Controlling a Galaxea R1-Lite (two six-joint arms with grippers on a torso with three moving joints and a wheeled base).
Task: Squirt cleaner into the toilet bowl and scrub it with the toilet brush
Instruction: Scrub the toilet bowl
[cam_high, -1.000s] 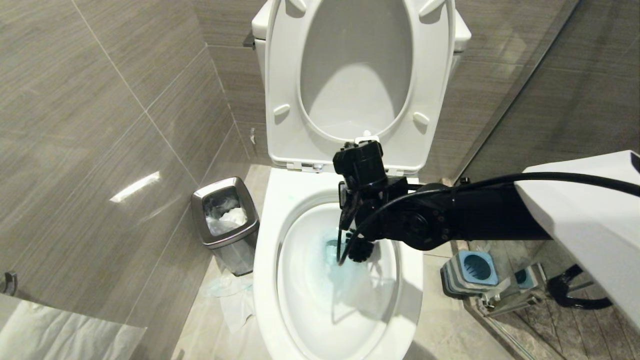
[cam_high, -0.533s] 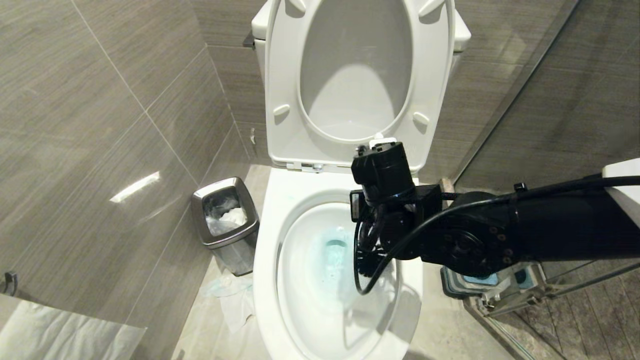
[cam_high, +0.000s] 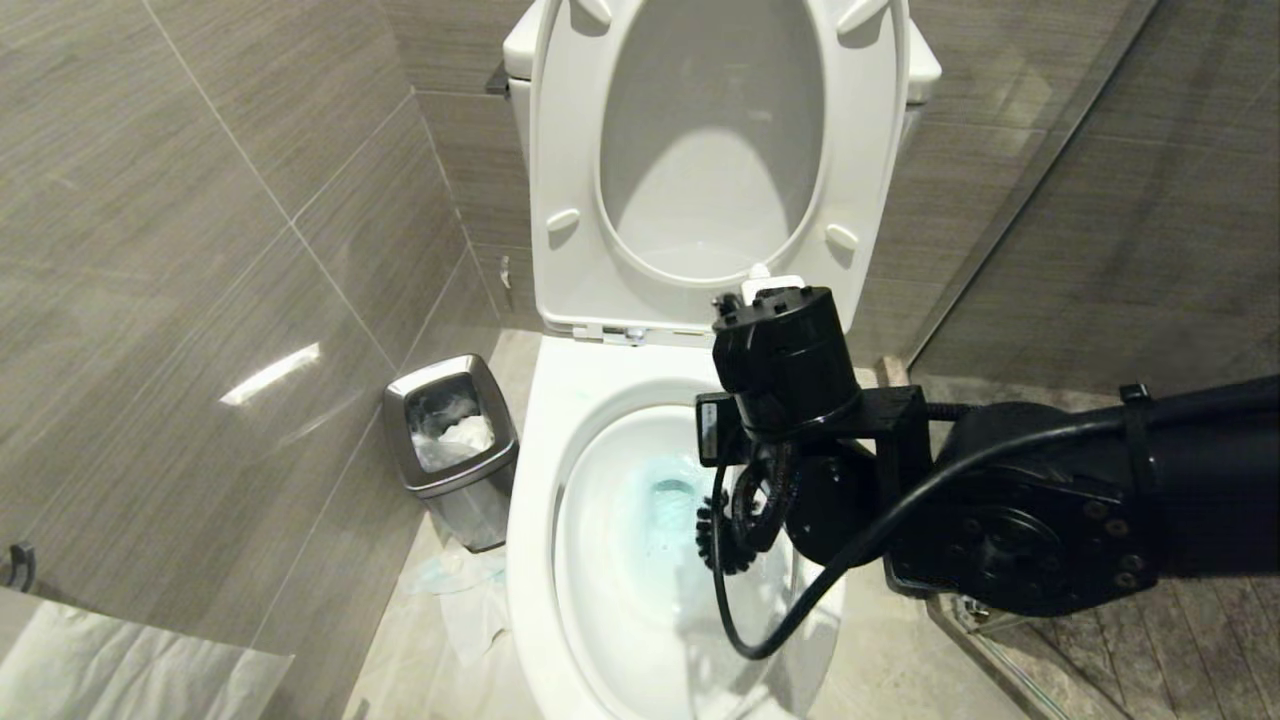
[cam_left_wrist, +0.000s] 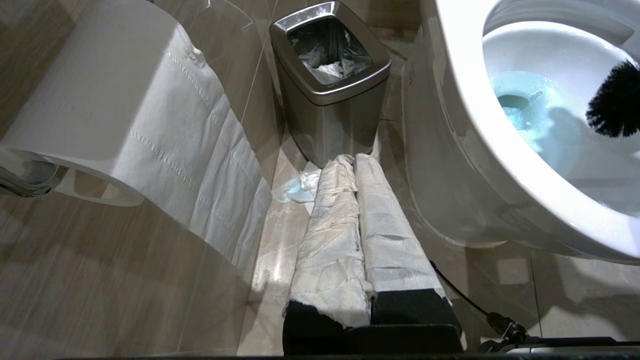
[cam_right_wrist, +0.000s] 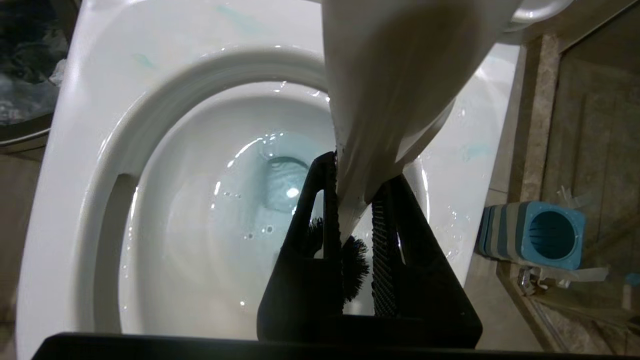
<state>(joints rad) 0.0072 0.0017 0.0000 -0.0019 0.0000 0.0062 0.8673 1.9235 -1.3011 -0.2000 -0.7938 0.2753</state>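
Toilet brush (cam_right_wrist: 356, 267): black bristle head down inside the toilet bowl (cam_high: 545, 440), on its right inner wall beside the blue-tinted water; white handle runs up between my fingers; right pincer (cam_right_wrist: 355, 200) clamped narrow on that handle, arm reaching in over the bowl's right rim; seat and lid stand upright against the tank; blue-topped brush holder (cam_right_wrist: 532, 242) on the floor right of the bowl; steel waste bin (cam_high: 450, 445) on the floor to its left; left pincer (cam_left_wrist: 357, 235), paper-wrapped fingers pressed together, hangs low by the paper roll (cam_left_wrist: 125, 120)
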